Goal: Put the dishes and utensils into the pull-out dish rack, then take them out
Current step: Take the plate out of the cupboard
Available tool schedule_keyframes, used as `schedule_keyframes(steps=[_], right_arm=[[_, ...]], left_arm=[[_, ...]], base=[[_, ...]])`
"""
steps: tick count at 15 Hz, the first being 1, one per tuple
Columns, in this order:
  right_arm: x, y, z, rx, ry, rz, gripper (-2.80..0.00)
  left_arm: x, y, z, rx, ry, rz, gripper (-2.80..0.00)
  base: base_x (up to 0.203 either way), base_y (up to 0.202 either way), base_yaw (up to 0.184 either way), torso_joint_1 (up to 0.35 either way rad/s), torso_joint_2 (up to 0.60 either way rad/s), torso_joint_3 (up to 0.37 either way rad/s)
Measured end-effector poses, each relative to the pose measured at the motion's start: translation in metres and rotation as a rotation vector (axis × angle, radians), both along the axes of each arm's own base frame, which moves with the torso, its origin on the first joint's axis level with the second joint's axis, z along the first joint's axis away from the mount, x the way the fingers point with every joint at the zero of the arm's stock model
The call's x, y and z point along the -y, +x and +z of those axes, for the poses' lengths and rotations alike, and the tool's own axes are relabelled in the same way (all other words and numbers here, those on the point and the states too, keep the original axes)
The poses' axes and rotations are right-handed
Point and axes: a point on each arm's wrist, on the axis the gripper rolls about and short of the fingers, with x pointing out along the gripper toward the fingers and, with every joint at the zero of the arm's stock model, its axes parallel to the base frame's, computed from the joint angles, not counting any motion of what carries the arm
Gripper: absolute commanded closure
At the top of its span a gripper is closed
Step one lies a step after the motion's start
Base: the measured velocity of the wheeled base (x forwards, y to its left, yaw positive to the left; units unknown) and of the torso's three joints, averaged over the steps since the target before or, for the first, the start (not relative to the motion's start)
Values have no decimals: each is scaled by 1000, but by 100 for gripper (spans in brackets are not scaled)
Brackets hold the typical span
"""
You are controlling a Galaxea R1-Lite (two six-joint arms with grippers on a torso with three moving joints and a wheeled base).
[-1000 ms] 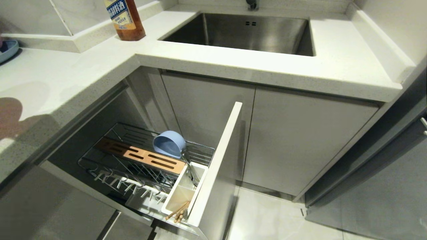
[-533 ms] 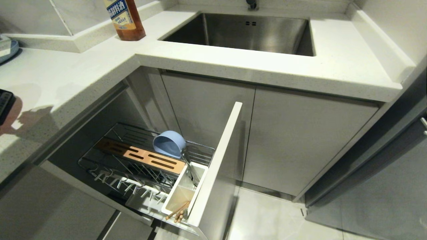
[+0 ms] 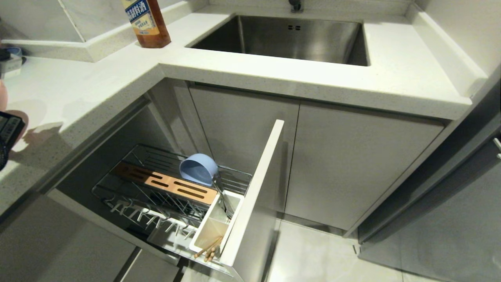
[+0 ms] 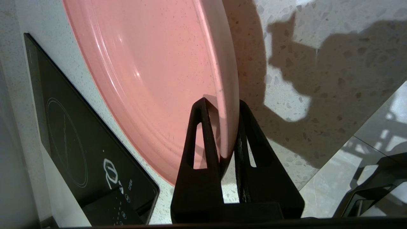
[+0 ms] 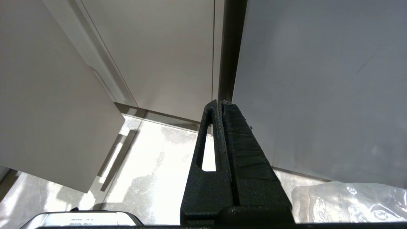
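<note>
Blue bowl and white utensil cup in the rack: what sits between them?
In the head view, the silver utensil handles rise from the white utensil cup toward the blue bowl, beside the end of the slotted wooden strip.

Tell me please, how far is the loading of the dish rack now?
Partly done. The light-blue bowl already lies in the pull-out dish rack, and the wooden chopsticks stand in its white utensil cup. In hand: the left gripper has its jaws clamped on the rim of the pink plate, above the countertop. Left: to set that plate in the rack. The right gripper is idle, shut.
</note>
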Motion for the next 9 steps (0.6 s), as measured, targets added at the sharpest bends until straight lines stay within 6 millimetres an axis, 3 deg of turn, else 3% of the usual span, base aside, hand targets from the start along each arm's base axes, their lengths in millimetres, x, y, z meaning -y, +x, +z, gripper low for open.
schedule_keyframes(steps=[1,2,9], right_arm=[[0,0,0,0,0,0,0],[0,0,0,0,0,0,0],[0,0,0,0,0,0,0]], left_arm=[[0,0,0,0,0,1,-41],[0,0,0,-2,-5,-1,-280],[-1,1,6,68,-11,4,-280]], base=[[0,0,0,0,0,0],[0,0,0,0,0,0],[0,0,0,0,0,0]])
